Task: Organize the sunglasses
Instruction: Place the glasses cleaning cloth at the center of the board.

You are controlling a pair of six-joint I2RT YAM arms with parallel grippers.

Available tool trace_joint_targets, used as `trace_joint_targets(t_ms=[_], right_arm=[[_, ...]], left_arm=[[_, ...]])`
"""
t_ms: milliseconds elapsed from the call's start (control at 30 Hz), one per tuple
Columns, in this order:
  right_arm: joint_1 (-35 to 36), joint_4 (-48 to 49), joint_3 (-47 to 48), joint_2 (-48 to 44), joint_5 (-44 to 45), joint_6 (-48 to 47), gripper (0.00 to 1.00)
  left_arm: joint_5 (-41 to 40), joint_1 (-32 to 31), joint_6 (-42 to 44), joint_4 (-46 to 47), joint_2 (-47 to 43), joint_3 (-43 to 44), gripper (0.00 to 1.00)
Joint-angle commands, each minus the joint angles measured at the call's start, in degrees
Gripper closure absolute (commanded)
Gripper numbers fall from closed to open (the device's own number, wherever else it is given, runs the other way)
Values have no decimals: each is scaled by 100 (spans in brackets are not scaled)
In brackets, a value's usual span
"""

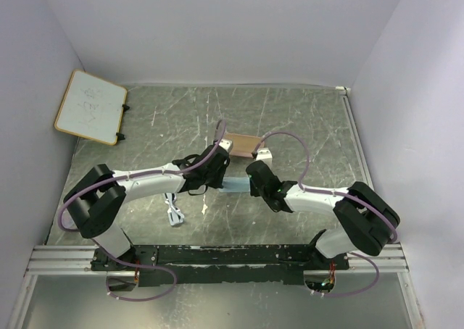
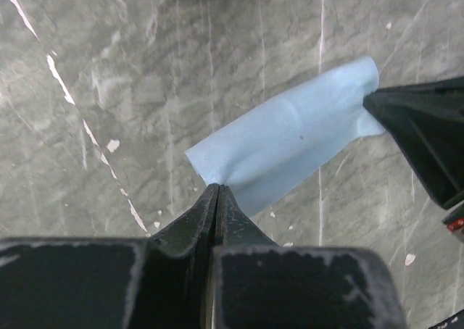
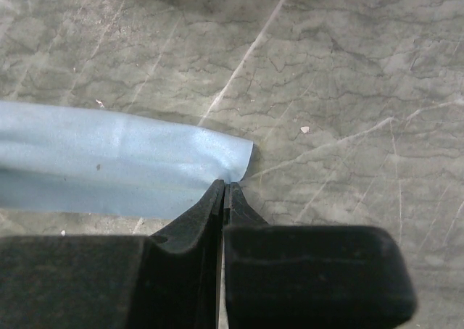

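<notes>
Left end effector pinches cloth near case

Plain white walls on three sides; grey marbled tabletop w/ pale scratches (whiteboard in far-left corner), even light.

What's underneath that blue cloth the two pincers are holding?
Only grey table shows around the cloth; the patch directly beneath it is covered. The sunglasses lie apart from it, uncovered.
</notes>
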Motion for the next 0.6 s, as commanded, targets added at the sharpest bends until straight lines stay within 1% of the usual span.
trace_joint_targets(t_ms=[0, 67, 267, 333, 567], right_arm=[[-25, 48, -38, 43, 105, 19, 100], [-25, 54, -25, 65, 113, 12, 100], [-25, 56, -13, 92, 132, -7, 100], [-23, 75, -22, 101, 115, -7, 100], [-25, 10, 29, 101, 118, -145, 100]], left_arm=[[165, -108, -106, -231, -202, -110, 87], [60, -120, -126, -325, -212, -110, 79], [-128, -119, -136, -436, -354, -165, 67], [-152, -115, -121, -423, -310, -151, 65], [-169, -97, -62, -147, -52, 8, 65]])
